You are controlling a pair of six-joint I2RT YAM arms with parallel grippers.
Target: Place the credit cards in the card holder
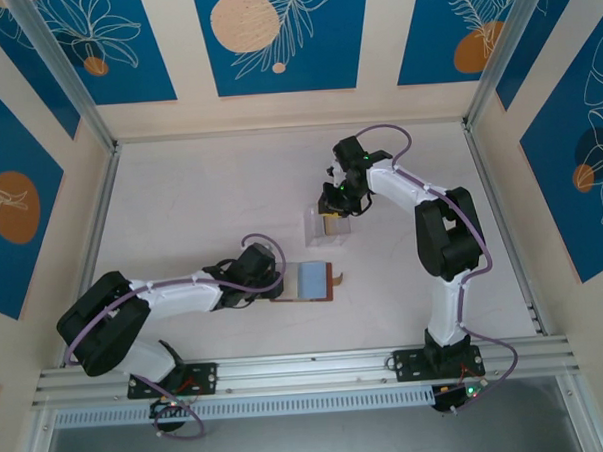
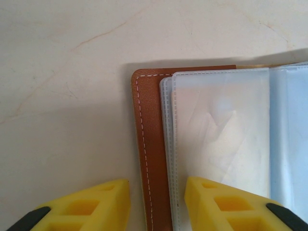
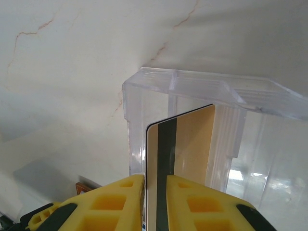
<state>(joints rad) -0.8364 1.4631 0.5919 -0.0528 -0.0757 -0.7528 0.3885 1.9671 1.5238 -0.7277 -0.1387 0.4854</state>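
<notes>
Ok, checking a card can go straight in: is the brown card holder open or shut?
Open. The card holder lies flat on the table, its clear inner sleeves exposed over the brown cover.

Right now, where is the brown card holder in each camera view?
Top view: the card holder lies open, centre, beside the left gripper.
Left wrist: card holder on the right half, brown edge between the yellow fingers.
Right wrist: small brown corner, bottom left, probably it.
Shared landmark: the clear stand, just above it from overhead, central in the right wrist view.
</notes>
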